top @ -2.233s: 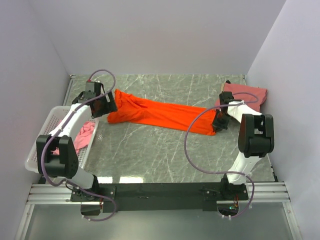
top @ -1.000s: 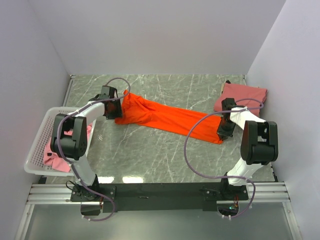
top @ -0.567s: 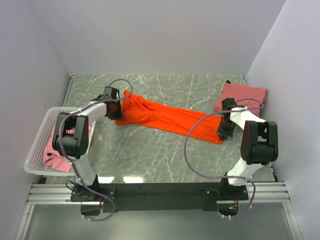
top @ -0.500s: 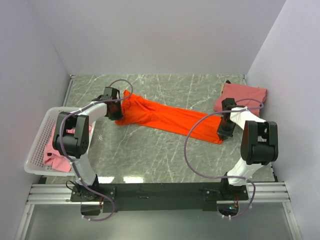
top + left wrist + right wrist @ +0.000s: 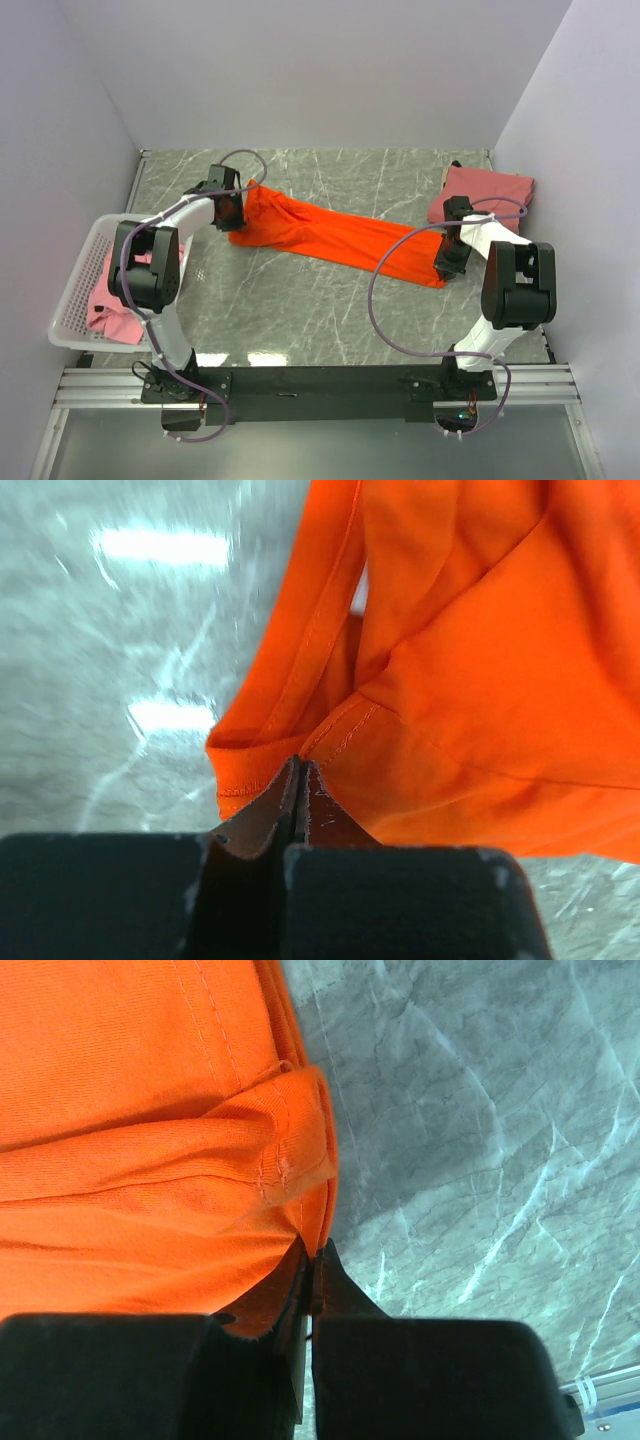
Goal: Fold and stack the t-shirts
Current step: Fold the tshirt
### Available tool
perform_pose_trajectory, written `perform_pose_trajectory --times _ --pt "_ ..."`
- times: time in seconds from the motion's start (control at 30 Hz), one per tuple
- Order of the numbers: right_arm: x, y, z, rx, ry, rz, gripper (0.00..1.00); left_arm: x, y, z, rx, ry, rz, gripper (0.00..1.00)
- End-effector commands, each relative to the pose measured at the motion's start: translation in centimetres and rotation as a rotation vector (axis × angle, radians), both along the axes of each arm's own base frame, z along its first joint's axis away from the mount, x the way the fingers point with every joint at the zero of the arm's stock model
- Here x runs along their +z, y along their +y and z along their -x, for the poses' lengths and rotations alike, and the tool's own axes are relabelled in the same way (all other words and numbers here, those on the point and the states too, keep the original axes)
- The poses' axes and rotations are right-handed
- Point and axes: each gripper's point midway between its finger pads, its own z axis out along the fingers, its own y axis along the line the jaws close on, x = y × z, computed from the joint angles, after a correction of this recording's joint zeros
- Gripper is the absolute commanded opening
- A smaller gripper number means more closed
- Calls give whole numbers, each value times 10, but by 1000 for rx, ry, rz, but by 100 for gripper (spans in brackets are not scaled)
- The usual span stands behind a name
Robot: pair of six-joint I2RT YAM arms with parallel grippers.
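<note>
The bright orange t-shirt (image 5: 330, 232) lies stretched in a long band across the marble table, from back left to right. My left gripper (image 5: 230, 208) is shut on its left end; in the left wrist view the jaws (image 5: 300, 767) meet on a stitched hem of the orange cloth (image 5: 480, 680). My right gripper (image 5: 447, 266) is shut on the right end, and the right wrist view shows its jaws (image 5: 312, 1252) pinching the edge of the orange fabric (image 5: 130, 1080). A dusty salmon-pink t-shirt (image 5: 490, 192) lies folded at the back right. A lighter pink t-shirt (image 5: 105, 305) sits crumpled in the basket.
A white perforated basket (image 5: 75, 285) stands at the left table edge, close to the left arm. Grey walls enclose the table at the back and on both sides. The folded salmon-pink shirt lies just behind the right arm.
The left gripper has moved down and slightly to the right and shut on the orange shirt's left end. The right gripper has kept its grip and place.
</note>
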Motion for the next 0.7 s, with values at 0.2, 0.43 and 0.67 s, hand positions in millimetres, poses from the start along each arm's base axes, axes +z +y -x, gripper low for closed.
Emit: perform_pose_trajectory --times 0.2,0.43,0.67 --pt "1 -11 13 -13 33 51 0 40 6 -45 -46 -96 -62 0" --pt "1 -11 13 -11 38 52 0 25 11 -48 -71 -52 -112 0" --pt "1 -12 14 -15 39 54 0 15 22 -52 -26 -36 -165 9"
